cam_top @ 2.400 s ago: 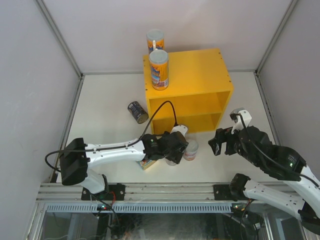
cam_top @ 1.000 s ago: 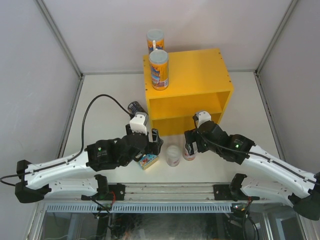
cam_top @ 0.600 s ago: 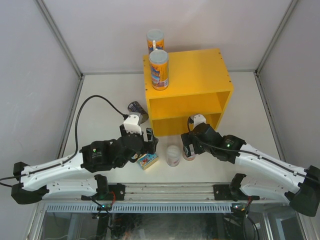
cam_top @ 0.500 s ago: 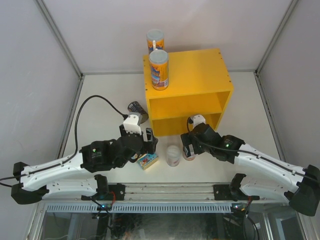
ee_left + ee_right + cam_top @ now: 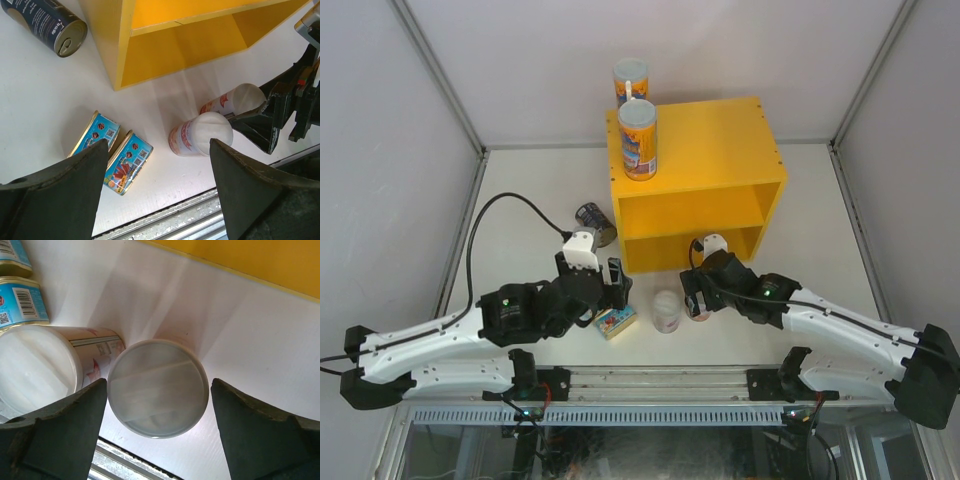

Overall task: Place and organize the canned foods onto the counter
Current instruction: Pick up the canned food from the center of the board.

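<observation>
The yellow counter (image 5: 700, 180) stands at the back centre. One tall orange-blue tube (image 5: 638, 140) stands on its top and a second (image 5: 630, 78) stands behind it. Two white-pink tubes stand in front: the left one (image 5: 666, 311) is free. My right gripper (image 5: 158, 390) is open, with one finger on each side of the right one's white lid (image 5: 157, 387), not touching it. My left gripper (image 5: 159, 150) is open and empty, above two flat blue tins (image 5: 127, 161). The dark steel can (image 5: 595, 222) lies on its side to the left of the counter.
White walls and metal rails enclose the table. The near rail (image 5: 650, 385) runs just in front of the tins and tubes. In the left wrist view the right gripper (image 5: 280, 107) sits beside the right tube (image 5: 232, 100).
The left gripper has drawn back to the left from the white-pink tubes. The right arm has swung in from the right, and its open jaws now sit on either side of the right white-pink tube.
</observation>
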Controlling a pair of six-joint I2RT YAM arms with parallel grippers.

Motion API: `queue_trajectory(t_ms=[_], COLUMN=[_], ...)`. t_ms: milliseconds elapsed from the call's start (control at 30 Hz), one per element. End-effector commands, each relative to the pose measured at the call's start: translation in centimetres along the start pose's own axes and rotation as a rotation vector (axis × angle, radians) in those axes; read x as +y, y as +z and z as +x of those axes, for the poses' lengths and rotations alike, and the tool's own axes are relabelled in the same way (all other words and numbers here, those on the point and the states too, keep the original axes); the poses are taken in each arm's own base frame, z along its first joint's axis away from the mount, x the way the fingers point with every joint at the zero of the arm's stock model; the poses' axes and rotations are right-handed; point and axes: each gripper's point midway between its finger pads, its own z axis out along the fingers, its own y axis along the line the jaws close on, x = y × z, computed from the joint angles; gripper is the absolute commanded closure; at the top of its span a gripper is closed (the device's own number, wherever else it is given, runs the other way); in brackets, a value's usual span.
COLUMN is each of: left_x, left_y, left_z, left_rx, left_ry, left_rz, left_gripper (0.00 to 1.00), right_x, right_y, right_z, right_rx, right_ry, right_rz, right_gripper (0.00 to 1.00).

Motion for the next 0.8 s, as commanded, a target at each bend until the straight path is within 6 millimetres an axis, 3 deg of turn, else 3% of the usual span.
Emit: queue_trajectory(t_ms=[0, 267, 467, 667, 767], left_x=[0.7, 0.9, 1.1, 1.4, 1.7], left_y=[-0.1, 0.1, 0.1, 0.1, 0.2], left_z=[0.0, 0.2, 0.4, 0.4, 0.5], left_rx=[-0.02, -0.017, -0.016, -0.024, -0.03], left_ry=[-0.023, -0.017, -0.009, -0.007, -0.01], left_rz=[-0.019, -0.029, -0.035, -0.045, -0.052], left_gripper=[0.15, 0.15, 0.15, 0.15, 0.15], right_x=[0.0, -0.1, -0.3, -0.5, -0.6], right_y=[0.4, 1.2, 1.2, -0.2, -1.1], right_z=[-1.3, -1.7, -1.7, -2.4, -2.9], right_rx=[-0.07, -0.097, -0.101, -0.139, -0.157], right_ry=[0.017, 0.028, 0.03, 0.023, 0.025], right_rz=[-0.004, -0.003, 0.008, 0.001, -0.002], right_gripper=[0.18, 0.3, 0.51, 0.75, 0.81])
